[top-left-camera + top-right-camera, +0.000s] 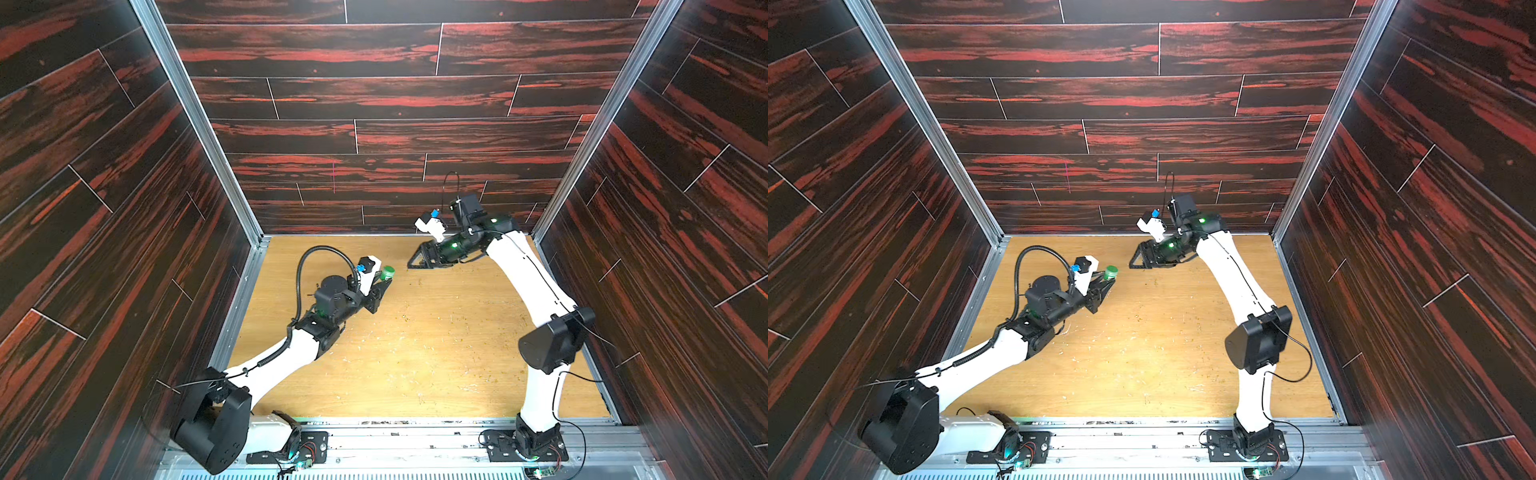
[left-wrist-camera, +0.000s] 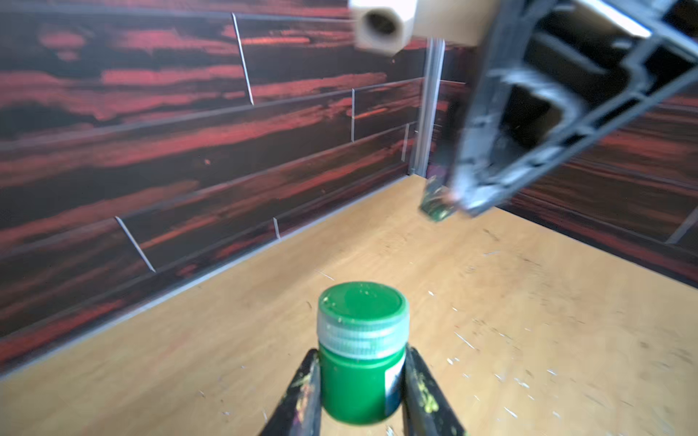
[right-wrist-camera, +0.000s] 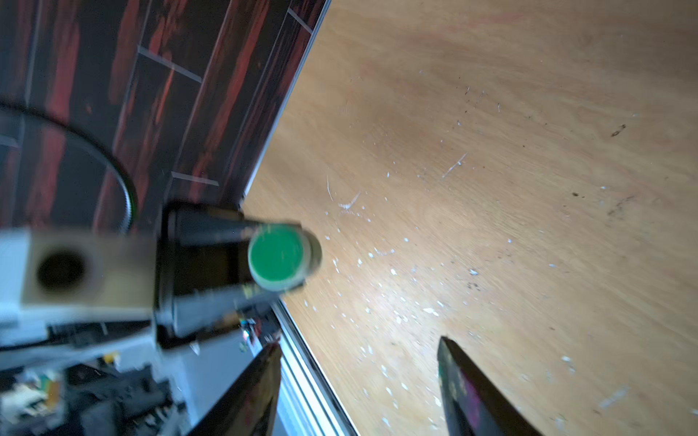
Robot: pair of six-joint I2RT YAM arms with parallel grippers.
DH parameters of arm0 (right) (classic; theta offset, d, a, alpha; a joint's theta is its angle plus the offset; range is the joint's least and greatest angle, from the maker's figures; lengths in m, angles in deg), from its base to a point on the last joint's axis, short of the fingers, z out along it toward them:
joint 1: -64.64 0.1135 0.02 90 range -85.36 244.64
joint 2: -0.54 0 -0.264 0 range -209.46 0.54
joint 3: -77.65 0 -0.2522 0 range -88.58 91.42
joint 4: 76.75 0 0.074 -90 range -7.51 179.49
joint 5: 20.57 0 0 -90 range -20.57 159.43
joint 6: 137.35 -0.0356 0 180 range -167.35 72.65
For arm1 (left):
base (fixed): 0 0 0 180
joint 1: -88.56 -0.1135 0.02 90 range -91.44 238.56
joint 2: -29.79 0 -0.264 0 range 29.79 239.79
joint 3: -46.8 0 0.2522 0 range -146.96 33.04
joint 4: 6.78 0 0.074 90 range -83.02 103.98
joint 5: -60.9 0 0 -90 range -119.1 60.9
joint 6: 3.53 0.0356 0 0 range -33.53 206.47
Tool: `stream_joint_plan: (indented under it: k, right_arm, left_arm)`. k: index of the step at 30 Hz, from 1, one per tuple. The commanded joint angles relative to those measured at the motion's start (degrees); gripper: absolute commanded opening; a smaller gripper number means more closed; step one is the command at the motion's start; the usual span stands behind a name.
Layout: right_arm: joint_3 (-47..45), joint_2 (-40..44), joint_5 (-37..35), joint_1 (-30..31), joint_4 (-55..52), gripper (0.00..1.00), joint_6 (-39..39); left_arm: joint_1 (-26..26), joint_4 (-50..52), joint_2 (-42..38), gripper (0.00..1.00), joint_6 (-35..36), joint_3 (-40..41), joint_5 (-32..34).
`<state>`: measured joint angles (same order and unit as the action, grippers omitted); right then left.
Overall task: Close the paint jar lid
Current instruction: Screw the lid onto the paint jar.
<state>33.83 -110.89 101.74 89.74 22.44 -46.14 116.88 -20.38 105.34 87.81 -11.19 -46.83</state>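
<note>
The paint jar (image 2: 359,381) is small, with green sides and a white label patch. It is held above the wooden table between the paint-stained fingers (image 2: 308,377) of my left gripper (image 2: 362,353), which is shut on its body. The green lid (image 2: 362,302) sits on top of the jar over a clear threaded band. In both top views the jar (image 1: 388,272) (image 1: 1111,272) shows at the tip of the left gripper (image 1: 385,280). My right gripper (image 3: 360,342) stands open and empty, apart from the jar, and its view looks onto the lid (image 3: 277,254). It hovers to the jar's right (image 1: 409,266).
The wooden tabletop (image 1: 436,353) is flecked with dried paint specks. Dark red plank walls (image 1: 374,187) close in the back and both sides. A metal rail (image 1: 415,440) with both arm bases runs along the front edge.
</note>
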Motion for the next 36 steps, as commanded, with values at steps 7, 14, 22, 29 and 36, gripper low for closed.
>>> stream_joint_plan:
  k: [7,14,22,29,36]
  right_arm:
    - [-6.83,3.41,3.89,2.11,-2.00,0.69,22.32]
    - [-5.99,1.20,3.50,4.28,-4.44,0.69,24.63]
    - [-4.79,-0.47,3.46,5.97,-4.85,0.69,24.71]
    - [-4.22,-1.92,4.50,6.69,-5.00,0.51,24.08]
    - [-1.85,-2.91,6.20,7.36,-2.96,0.27,18.32]
  left_arm:
    - [-0.63,13.68,-0.03,0.12,-1.93,-6.56,-19.36]
    - [-0.63,16.46,2.05,0.12,-0.73,-8.86,-22.43]
    - [-0.63,16.28,2.59,0.12,-0.38,-9.01,-22.52]
    - [-0.63,16.19,2.40,0.12,-0.20,-9.21,-22.49]
    - [-0.47,13.22,2.53,0.12,0.30,-8.94,-18.31]
